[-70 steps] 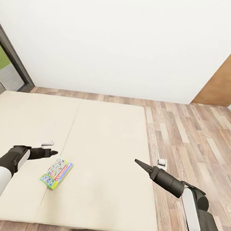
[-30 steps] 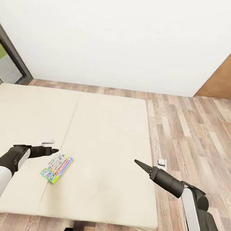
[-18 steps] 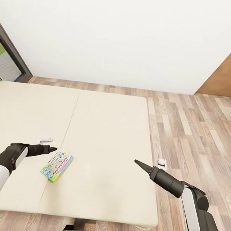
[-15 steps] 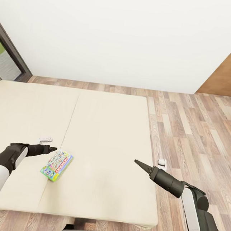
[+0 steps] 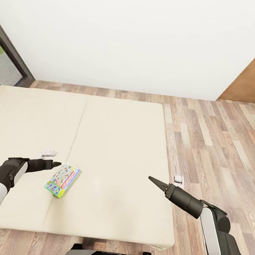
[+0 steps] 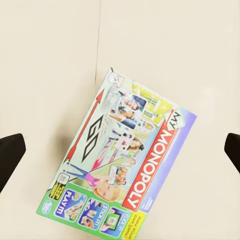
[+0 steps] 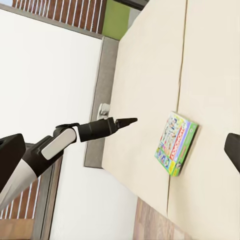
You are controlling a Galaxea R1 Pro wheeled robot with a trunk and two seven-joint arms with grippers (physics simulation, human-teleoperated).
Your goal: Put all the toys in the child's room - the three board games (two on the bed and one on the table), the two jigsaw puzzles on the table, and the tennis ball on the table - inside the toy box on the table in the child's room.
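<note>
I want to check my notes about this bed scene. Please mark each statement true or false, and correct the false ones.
1. One board game lies flat on the bed. True.
2. The left gripper is shut on the board game. False: its fingertips are wide apart on both sides of the box and do not touch it.
3. The box cover reads Monopoly. True.
4. The right gripper rests on the board game. False: it hovers away from it, near the bed's right edge.
5. The floor is grey carpet. False: it is wood planks.
</note>
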